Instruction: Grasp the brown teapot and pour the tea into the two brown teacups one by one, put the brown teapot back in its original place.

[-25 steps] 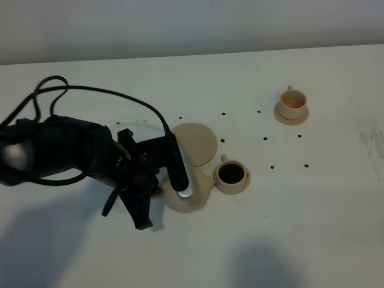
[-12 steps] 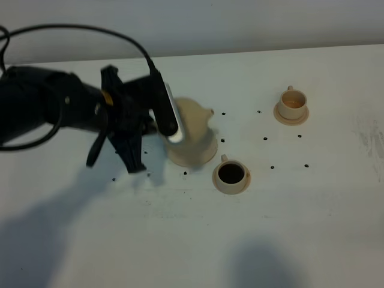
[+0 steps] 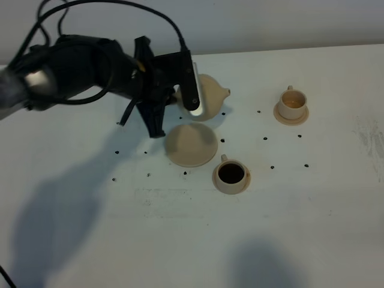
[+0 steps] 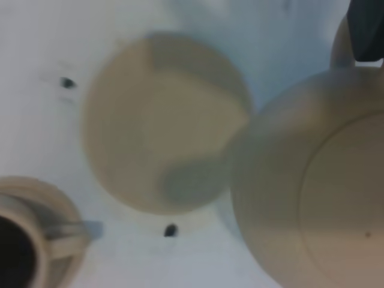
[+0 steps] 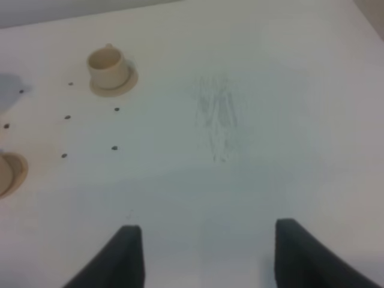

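My left gripper (image 3: 191,99) is shut on the brown teapot (image 3: 209,96) at its handle side and holds it in the air just behind the round beige tray (image 3: 191,145), spout pointing right toward the far cup. In the left wrist view the teapot (image 4: 306,192) fills the right side, beside the bare tray (image 4: 159,120). The near teacup (image 3: 231,174) sits on its saucer right of the tray, dark with tea; it also shows in the left wrist view (image 4: 24,240). The far teacup (image 3: 293,105) stands on its saucer at the back right, pale inside. My right gripper (image 5: 207,258) is open and empty over bare table.
Small black dots mark the white table (image 3: 312,210) around the tray and cups. The far teacup (image 5: 108,66) shows ahead of the right gripper, with a scuffed grey patch (image 5: 219,117) to one side. The left arm's black cables loop over the table's back left.
My left arm has carried the teapot from beside the near cup, over the tray, to behind it and higher up. The near cup already held dark tea.
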You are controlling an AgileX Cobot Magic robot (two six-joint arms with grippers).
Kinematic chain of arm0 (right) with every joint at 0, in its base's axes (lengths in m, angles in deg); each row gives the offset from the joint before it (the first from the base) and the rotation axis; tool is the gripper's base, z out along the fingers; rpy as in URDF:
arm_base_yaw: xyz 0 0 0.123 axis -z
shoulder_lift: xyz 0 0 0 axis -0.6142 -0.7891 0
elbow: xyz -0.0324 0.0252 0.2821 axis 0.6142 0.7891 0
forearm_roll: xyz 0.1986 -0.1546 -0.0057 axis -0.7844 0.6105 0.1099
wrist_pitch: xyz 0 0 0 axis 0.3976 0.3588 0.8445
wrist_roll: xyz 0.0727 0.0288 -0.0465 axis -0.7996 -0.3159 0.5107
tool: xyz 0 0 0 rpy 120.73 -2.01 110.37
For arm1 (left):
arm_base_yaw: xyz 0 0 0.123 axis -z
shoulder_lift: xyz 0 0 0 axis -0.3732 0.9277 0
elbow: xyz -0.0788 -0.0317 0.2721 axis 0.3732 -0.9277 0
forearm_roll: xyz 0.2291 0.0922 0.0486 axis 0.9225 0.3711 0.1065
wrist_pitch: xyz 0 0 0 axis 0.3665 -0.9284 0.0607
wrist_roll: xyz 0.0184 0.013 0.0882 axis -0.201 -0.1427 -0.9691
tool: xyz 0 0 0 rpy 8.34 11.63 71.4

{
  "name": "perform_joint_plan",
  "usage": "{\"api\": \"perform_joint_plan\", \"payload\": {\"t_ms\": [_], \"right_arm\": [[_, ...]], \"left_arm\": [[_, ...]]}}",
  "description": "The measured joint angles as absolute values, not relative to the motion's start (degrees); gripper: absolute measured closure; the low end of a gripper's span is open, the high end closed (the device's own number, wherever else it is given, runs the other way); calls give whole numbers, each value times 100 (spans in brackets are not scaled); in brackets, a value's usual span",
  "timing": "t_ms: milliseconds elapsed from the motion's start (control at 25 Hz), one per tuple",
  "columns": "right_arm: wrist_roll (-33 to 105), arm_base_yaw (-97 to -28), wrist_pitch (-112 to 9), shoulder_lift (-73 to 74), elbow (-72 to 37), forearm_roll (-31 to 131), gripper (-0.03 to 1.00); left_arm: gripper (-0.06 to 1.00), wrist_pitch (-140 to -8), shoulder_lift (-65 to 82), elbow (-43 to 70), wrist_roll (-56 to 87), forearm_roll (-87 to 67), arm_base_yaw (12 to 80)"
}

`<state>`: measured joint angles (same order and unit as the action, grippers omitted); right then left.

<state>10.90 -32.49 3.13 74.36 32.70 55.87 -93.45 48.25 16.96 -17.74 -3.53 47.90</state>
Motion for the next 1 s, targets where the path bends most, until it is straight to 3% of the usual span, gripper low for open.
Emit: {"api": "perform_joint_plan", "payload": {"t_ms": [600,1000], "right_arm": [[1090,-3249,313,7436,3270,5587,50],[1090,-3249,313,7436,3270,5587,50]], "left_arm": [[85,-9507,6104,3633,-2148,-379,5153],[85,-9441,6592,4146,-2312,-374,5341]]}}
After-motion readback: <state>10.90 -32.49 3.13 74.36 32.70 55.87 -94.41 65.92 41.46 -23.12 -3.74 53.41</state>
